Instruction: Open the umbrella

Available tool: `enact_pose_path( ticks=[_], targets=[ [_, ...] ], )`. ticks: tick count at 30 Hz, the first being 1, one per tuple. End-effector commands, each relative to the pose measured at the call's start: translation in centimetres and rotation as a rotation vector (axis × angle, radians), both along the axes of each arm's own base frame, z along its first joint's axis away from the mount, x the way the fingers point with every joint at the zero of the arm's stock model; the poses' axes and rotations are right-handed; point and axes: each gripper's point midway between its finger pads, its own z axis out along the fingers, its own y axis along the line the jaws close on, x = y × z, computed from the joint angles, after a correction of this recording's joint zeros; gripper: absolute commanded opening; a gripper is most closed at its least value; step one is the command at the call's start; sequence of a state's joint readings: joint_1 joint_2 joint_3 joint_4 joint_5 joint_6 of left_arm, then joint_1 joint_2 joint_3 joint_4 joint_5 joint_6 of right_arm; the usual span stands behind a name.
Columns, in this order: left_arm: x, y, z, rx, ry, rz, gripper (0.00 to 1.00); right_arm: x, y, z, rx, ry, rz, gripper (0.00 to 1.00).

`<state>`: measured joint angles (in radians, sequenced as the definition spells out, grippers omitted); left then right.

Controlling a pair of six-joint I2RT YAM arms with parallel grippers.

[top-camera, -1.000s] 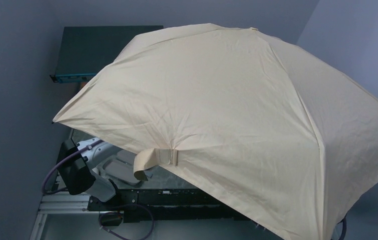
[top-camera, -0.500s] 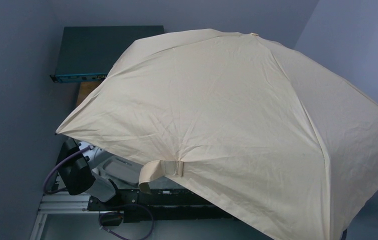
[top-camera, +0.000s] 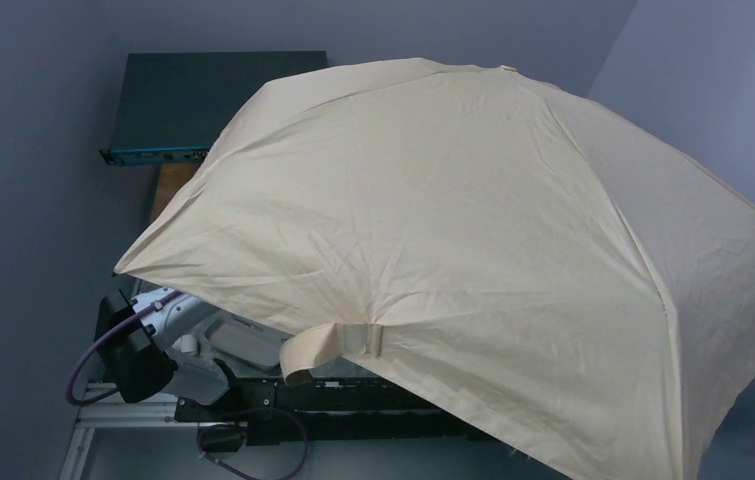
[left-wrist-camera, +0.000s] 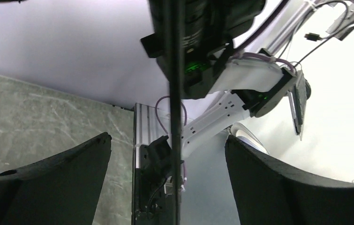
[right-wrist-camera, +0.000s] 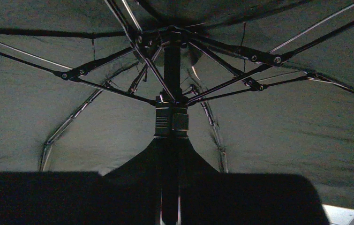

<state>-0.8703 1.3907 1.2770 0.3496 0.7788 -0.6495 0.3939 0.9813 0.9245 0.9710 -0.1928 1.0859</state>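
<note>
Since a moment ago the left arm (top-camera: 148, 345) has drawn back toward the near left corner, and the canopy's near edge and its strap (top-camera: 333, 345) have shifted a little to the right. From the overhead view, the umbrella (top-camera: 473, 250) is fully open, its tan-beige canopy spread wide and tilted, covering most of the scene and hiding the right arm. The strap hangs in a loop from the near edge. Behind the canopy at the far left sits a dark flat box (top-camera: 193, 100) with a teal front edge. From the left wrist, the left fingers (left-wrist-camera: 62, 178) stand wide apart and hold nothing; the black shaft (left-wrist-camera: 175, 103) runs between them without touching either, over a grey marbled surface (left-wrist-camera: 34, 117). From the right wrist, looking up under the dim canopy, black ribs (right-wrist-camera: 95, 63) fan out from the runner (right-wrist-camera: 170, 117). The right fingers (right-wrist-camera: 203, 187) appear as dark shapes closed around the lower shaft, holding the umbrella up.
</note>
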Motion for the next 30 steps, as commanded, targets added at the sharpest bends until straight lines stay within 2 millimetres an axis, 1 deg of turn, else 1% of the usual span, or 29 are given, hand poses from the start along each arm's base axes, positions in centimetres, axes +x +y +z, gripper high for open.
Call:
enact_pose_path(
  ticks=[1,4,5,8,11,14,18,20,21,22,25,26,30],
  targets=[
    [1.0,-0.5,-0.4,0.002,-0.006,0.034,0.93,-3.1,-1.3,3.4,0.070,-0.108,0.022,0.00],
    [1.2,-1.0,-0.4,0.012,-0.011,0.026,0.90,-3.2,-1.4,3.5,0.077,-0.108,0.026,0.00],
    [1.1,-1.2,-0.5,0.012,-0.003,0.009,0.87,-3.2,-1.4,3.5,0.082,-0.109,0.031,0.00],
    [0.2,-1.7,-0.7,-0.011,0.019,-0.084,0.74,-3.1,-1.3,3.5,0.089,-0.109,0.044,0.00],
    [-0.9,-1.9,-0.9,-0.049,0.028,-0.166,0.62,-3.0,-1.2,3.4,0.088,-0.104,0.047,0.00],
    [-2.3,-2.3,-1.4,-0.056,0.040,-0.239,0.59,-2.8,-1.2,3.3,0.084,-0.102,0.035,0.00],
    [-3.8,-2.9,-2.5,-0.045,0.056,-0.262,0.58,-2.7,-1.4,3.1,0.083,-0.101,0.011,0.00],
    [-4.5,-3.0,-2.7,-0.045,0.062,-0.274,0.54,-2.5,-1.6,3.0,0.084,-0.094,-0.006,0.00],
    [-4.7,-2.9,-2.8,-0.043,0.067,-0.273,0.49,-2.5,-1.7,2.9,0.084,-0.090,-0.012,0.00],
    [-4.8,-3.0,-2.9,-0.042,0.072,-0.267,0.41,-2.6,-1.9,2.9,0.086,-0.090,-0.019,0.00],
    [-4.8,-3.1,-3.0,-0.025,0.095,-0.240,0.10,-2.6,-2.0,2.7,0.081,-0.091,-0.033,0.00],
    [-4.7,-3.1,-3.0,-0.013,0.104,-0.226,0.01,-2.7,-2.1,2.8,0.080,-0.093,-0.039,0.00],
    [-3.9,-3.4,-3.1,0.037,0.115,-0.137,0.00,-2.7,-2.3,2.5,0.070,-0.087,-0.066,0.00]
  ],
)
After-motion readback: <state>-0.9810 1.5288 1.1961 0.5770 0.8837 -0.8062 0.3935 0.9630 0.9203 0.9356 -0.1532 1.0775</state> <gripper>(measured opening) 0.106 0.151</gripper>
